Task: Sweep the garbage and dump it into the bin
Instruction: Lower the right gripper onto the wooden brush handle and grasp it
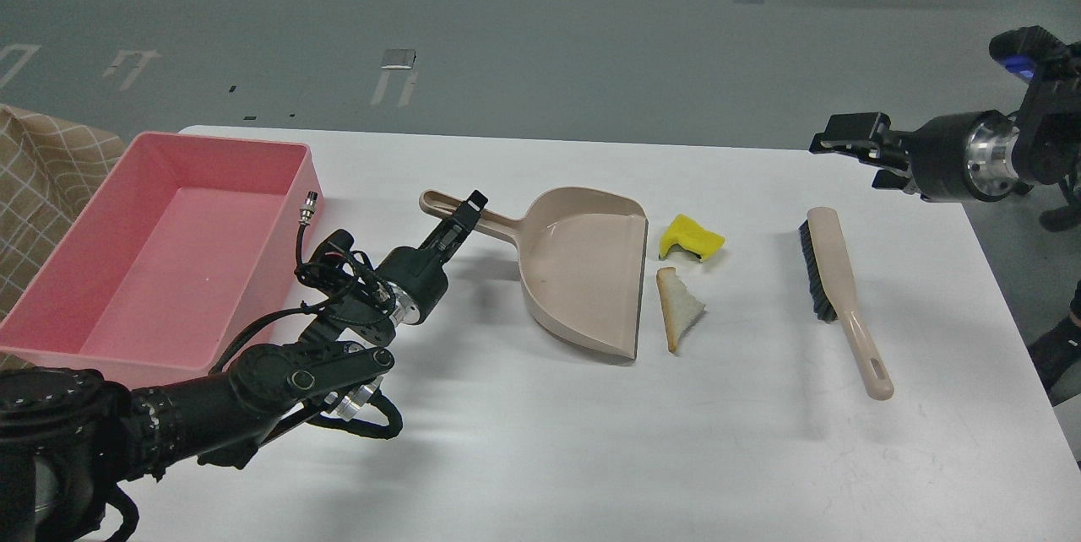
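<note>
A beige dustpan (583,272) lies on the white table (591,441), its mouth facing right. My left gripper (467,214) is shut on the dustpan's handle (448,206). A crumpled yellow piece (691,238) and a triangular slice of bread (678,306) lie just right of the pan's lip. A beige brush (832,289) with black bristles lies further right, handle toward me. My right gripper (844,162) hovers open and empty above the table's far right edge, beyond the brush head. A pink bin (296,187) stands at the left.
A tan checked cloth (42,179) hangs at the far left beside the bin. The table's right edge (1013,314) runs close to the brush. Grey floor lies beyond the table.
</note>
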Action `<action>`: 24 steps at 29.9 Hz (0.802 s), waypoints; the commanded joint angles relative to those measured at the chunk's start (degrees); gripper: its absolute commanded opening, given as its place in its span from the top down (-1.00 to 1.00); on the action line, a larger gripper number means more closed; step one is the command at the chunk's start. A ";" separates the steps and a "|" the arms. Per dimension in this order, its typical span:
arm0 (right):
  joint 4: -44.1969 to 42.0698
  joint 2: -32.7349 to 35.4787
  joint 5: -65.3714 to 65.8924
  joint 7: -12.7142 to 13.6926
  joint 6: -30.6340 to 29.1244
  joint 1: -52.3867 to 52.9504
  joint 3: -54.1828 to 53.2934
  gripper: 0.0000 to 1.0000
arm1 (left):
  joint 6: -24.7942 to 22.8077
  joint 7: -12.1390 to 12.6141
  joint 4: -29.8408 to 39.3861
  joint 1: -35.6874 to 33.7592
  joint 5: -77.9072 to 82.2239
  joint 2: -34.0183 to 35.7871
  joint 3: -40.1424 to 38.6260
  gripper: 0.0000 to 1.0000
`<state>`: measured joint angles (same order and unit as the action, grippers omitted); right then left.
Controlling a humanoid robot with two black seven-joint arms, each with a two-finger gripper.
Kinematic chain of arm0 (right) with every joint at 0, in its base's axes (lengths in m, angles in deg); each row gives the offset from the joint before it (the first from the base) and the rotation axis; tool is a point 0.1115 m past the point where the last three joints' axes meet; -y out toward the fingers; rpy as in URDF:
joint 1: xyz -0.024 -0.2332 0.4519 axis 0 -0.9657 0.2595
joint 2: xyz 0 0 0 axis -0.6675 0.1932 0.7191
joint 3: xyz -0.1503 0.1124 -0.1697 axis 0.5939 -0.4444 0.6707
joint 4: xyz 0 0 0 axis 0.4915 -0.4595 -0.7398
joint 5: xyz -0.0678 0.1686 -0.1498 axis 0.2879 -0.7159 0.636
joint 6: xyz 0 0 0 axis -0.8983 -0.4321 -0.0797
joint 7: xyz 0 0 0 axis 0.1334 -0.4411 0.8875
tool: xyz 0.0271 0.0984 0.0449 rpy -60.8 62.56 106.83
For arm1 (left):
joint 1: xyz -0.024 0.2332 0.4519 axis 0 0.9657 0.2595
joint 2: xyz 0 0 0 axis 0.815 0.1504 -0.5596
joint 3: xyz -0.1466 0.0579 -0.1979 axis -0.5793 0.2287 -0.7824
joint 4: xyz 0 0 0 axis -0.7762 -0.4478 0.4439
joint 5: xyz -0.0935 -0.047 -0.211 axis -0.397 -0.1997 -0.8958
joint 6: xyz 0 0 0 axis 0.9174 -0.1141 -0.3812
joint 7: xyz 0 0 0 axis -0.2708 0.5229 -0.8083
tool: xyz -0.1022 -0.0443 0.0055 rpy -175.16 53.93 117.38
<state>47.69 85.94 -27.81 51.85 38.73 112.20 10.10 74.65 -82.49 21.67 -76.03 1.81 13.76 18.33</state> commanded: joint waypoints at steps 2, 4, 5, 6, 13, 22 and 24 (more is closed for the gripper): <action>4.90 3.98 3.25 0.06 0.01 -5.43 0.40 -0.99 | 0.00 0.00 -0.01 -0.51 0.00 -0.11 0.00 1.00; 5.17 4.51 3.25 0.06 0.01 -6.58 0.40 -0.99 | 0.00 0.00 -0.01 -0.51 0.00 -0.11 0.00 1.00; 5.26 4.86 3.25 0.06 0.01 -7.20 0.31 -0.99 | 0.00 0.00 -0.01 -0.51 0.00 -0.02 0.00 1.00; 5.26 4.95 3.25 0.06 0.01 -7.55 0.40 -0.99 | 0.00 0.00 -0.01 -0.60 0.00 -0.11 0.00 1.00; 5.09 4.60 3.60 0.85 0.01 -10.54 0.31 -0.96 | 0.00 0.00 -0.01 -0.60 0.00 -0.11 0.00 1.00; 5.26 3.28 3.87 1.02 0.01 -10.72 0.57 -0.86 | 0.00 0.00 -0.01 -0.60 0.00 -0.02 0.00 1.00; 5.35 3.11 4.48 1.02 0.01 -11.25 0.49 -0.78 | 0.00 0.00 -0.01 -0.60 0.00 -0.02 0.00 1.00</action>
<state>52.92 89.32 -23.95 52.87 38.74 101.45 10.53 74.65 -82.49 21.68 -76.63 1.81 13.74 18.33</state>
